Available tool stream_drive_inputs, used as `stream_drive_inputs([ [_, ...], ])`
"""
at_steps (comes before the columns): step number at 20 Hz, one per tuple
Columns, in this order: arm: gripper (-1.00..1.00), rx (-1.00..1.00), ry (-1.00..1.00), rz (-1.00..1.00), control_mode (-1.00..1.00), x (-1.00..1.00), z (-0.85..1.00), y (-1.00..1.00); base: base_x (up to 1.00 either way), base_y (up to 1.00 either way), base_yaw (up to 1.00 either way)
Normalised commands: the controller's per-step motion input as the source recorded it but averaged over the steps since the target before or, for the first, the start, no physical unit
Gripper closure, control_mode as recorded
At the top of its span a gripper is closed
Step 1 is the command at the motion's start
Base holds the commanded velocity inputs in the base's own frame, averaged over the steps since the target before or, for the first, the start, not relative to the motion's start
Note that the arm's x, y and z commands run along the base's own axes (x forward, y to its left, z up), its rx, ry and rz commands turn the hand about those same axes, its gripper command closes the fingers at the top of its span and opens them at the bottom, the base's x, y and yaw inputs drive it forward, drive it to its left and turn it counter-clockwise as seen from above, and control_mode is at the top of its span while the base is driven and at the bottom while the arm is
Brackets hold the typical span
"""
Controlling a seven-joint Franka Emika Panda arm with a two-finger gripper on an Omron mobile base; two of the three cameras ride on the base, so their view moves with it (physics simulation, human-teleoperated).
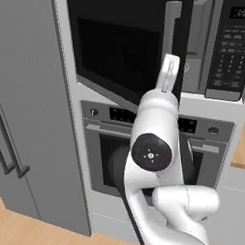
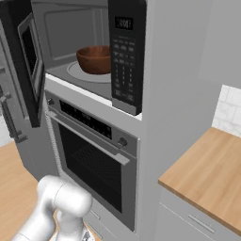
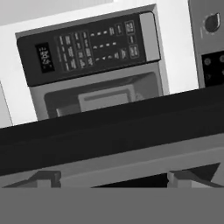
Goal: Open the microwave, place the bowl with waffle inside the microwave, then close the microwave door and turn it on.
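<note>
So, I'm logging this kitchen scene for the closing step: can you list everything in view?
microwave: one, black, built in above the oven.
microwave door: one, black, swung open to the left.
bowl: one, reddish-brown, inside on the turntable.
keypad: one, black, microwave's right side.
oven: one, silver, below the microwave.
fridge doors: grey, tall, far left.
counter: one, wooden, right.
arm: one, white.
claw: one, open, by the door.

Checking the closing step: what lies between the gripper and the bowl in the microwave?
The open microwave door: in the hand view its dark edge crosses just ahead of the open gripper. The bowl sits inside, in the right base view.
</note>
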Motion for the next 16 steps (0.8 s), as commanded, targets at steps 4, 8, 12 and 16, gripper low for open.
stream_drive_inputs([
  [4, -1.00, 0.10, 0.07, 0.00, -1.00, 0.99, 0.00, -0.51, 0.00, 0.00, 0.00],
  [8, -1.00, 0.08, 0.04, 0.00, -1.00, 1.00, 0.00, -0.46, 0.00, 0.00, 0.00],
  [12, -1.00, 0.04, 0.01, 0.00, -1.00, 1.00, -0.02, -0.39, 0.00, 0.00, 0.00],
  [16, -1.00, 0.05, 0.00, 0.00, -1.00, 0.97, -0.02, -0.43, 0.00, 0.00, 0.00],
])
